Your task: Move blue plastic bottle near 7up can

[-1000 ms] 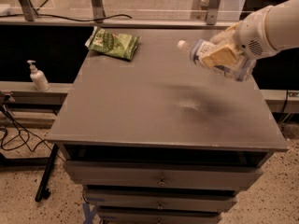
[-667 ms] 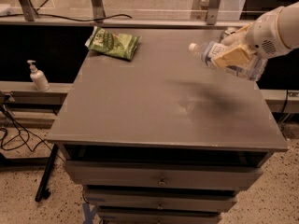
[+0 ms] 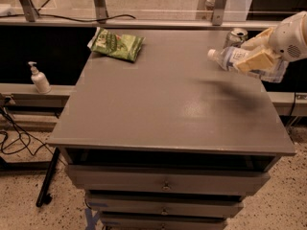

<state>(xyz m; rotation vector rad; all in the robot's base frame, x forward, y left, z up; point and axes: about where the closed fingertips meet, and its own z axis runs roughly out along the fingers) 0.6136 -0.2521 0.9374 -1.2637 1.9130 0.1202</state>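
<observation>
In the camera view, a grey tabletop point(image 3: 158, 104) fills the middle of the frame, and under it there is a cabinet with drawers point(image 3: 165, 183).

The end effector point(image 3: 247, 55) is at the upper right of the frame, above the right back part of the tabletop, and its white arm point(image 3: 292, 35) comes in from the right edge. Its two beige fingers point(image 3: 256, 60) are closed around the blue plastic bottle point(image 3: 229, 59), one behind the bottle's body and one across its front. The bottle is held almost horizontal, with its white cap point(image 3: 211, 54) pointing to the left and a little up. It does not seem to touch the tabletop, and a dark soft shadow point(image 3: 230, 91) lies on the surface under it.

The 7up can point(image 3: 236, 36) stands upright at the back right part of the tabletop, just behind the bottle in the picture. Its lower part is hidden by the bottle and the fingers, so I cannot tell if they touch.

A green snack bag point(image 3: 116, 44) lies flat at the upper left part of the tabletop, well apart from the bottle and the can. At the left of the frame, a small white pump dispenser point(image 3: 39, 78) stands on a lower ledge beside the cabinet. Black cables point(image 3: 14, 143) lie on the speckled floor at the lower left.
</observation>
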